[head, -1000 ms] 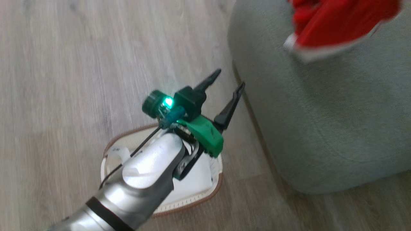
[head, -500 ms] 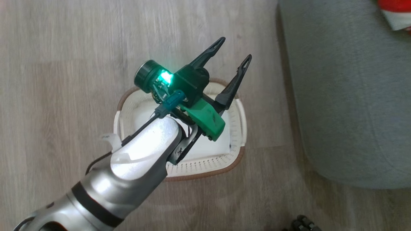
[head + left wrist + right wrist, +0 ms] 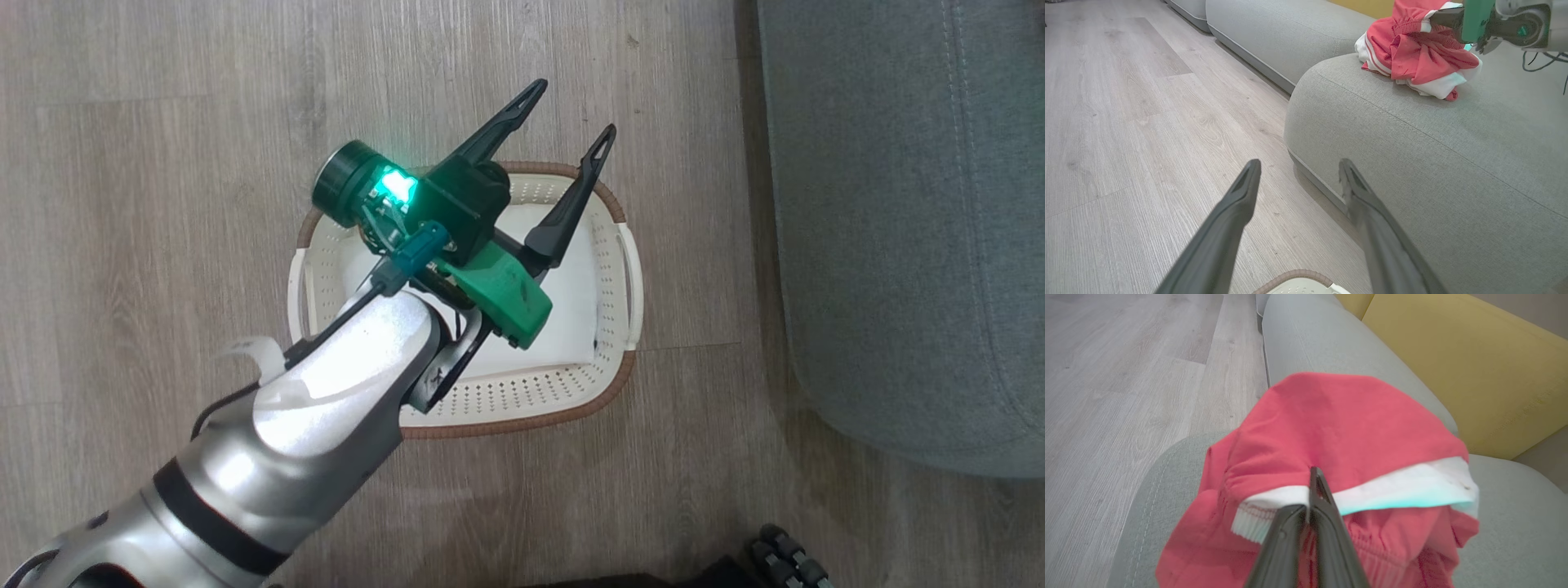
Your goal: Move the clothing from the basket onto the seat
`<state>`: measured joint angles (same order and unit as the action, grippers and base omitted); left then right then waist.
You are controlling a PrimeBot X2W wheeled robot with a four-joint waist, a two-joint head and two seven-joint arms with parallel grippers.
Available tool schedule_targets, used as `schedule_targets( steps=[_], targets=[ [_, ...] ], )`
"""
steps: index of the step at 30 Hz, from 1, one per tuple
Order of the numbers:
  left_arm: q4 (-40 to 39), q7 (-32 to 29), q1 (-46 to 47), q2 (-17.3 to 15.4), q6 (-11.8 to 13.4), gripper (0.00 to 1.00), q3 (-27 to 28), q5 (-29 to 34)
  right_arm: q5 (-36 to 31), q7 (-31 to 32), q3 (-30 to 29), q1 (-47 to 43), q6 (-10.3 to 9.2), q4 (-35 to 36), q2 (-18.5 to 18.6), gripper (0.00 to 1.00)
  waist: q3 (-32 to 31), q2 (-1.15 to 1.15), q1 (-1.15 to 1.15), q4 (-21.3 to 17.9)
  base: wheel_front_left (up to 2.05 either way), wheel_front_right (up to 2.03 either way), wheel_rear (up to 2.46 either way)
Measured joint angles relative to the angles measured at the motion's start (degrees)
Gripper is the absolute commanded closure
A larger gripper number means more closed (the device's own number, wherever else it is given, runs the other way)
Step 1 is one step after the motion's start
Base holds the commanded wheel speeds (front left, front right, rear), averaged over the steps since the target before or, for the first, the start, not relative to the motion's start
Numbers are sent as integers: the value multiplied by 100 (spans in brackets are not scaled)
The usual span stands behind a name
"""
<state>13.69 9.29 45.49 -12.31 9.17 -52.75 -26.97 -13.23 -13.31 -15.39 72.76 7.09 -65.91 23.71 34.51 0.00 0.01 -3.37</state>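
Red clothing [image 3: 1331, 428] sat on the seat [image 3: 1412, 143], pinched in the right jaws; withdrawing unopened could drag it off. Left jaws gaped wide.

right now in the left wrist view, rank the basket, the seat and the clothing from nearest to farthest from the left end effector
From the left end effector:
1. basket, just beneath it at the view's bottom edge.
2. seat, its rounded edge off to the right.
3. clothing, heaped on top of the seat, far upper right.
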Motion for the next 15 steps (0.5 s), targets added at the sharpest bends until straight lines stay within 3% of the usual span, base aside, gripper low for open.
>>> schedule_targets(
  steps=[5,7,8,15],
  targets=[
    [-9,-13,-2,-49,27,0,5,-1,-177,-52,-186,-165,0,-114,-169,98,-5,0,0,-61,0,0,0],
    [-8,-12,-5,-63,43,0,11,-2,-177,-67,-252,-203,0,-131,-225,43,-39,0,0,-95,0,0,0],
    [-7,-5,-8,-69,44,0,22,-4,-177,-78,-250,-207,0,-135,-244,0,-62,0,0,-114,0,0,0],
    [9,97,-45,-131,94,0,132,-118,108,-116,180,-582,0,91,-475,0,-346,0,0,-278,0,0,0]
  ],
)
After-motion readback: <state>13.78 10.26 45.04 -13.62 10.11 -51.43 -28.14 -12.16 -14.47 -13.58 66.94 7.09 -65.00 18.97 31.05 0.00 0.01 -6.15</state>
